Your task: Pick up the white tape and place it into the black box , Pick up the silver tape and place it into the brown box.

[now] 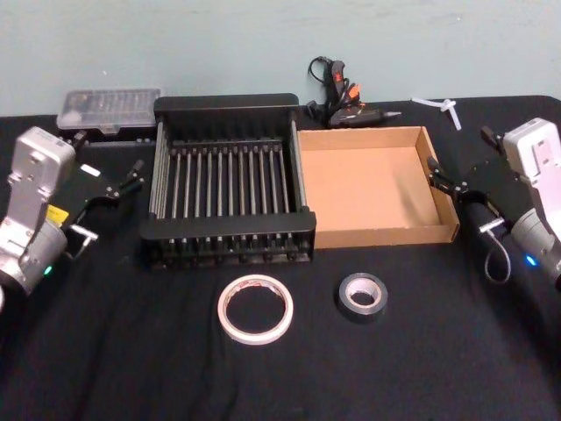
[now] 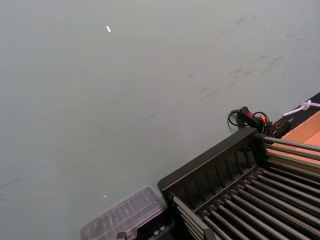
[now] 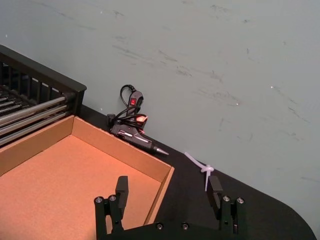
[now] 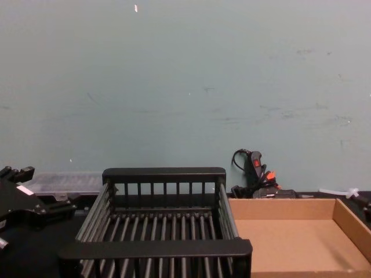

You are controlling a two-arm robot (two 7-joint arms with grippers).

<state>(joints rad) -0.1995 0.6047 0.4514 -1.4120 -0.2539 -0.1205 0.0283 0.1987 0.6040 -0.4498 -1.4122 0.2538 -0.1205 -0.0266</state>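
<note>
white tape on black table

The table is covered in matt black cloth. The black box looks like moulded plastic with a faint sheen on its rim and bars. The brown box is plain matt cardboard. The white tape looks papery and dull; the silver tape has a slightly glossy dark side. The wall is matt, scuffed paint. A clear plastic case is possibly ribbed.
</note>
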